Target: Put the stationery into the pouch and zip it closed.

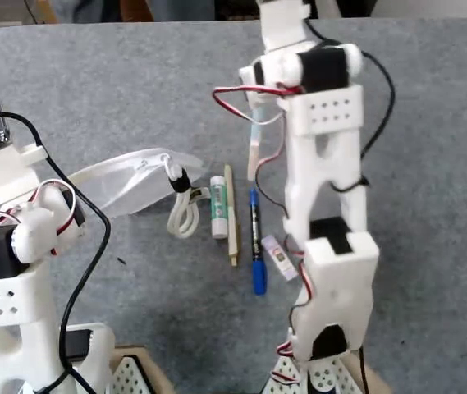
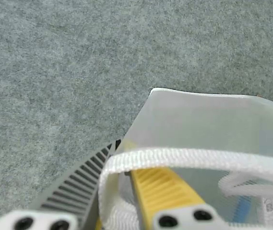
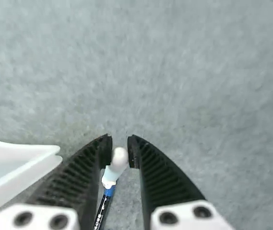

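My left gripper (image 2: pixel 122 147) is shut on the rim of the translucent white pouch (image 2: pixel 208 124), with the yellow finger (image 2: pixel 160 191) inside and the grey finger outside. In the high view the pouch (image 1: pixel 135 185) lies left of centre, its white cord loop (image 1: pixel 185 215) trailing towards the stationery. My right gripper (image 3: pixel 119 143) is shut on a pen (image 3: pixel 115 163) with a white cap, held above the table. That pen (image 1: pixel 254 152) hangs beside the right arm (image 1: pixel 325 164). A glue stick (image 1: pixel 218 207), a wooden pencil (image 1: pixel 231 215), a blue marker (image 1: pixel 256 242) and a small eraser (image 1: pixel 278 256) lie on the table.
Grey felt covers the table (image 1: pixel 430 246). The tall right arm stands just right of the loose stationery. A corner of the pouch (image 3: pixel 11 163) shows near my right gripper. The left arm's base (image 1: pixel 20 312) sits at the near left edge.
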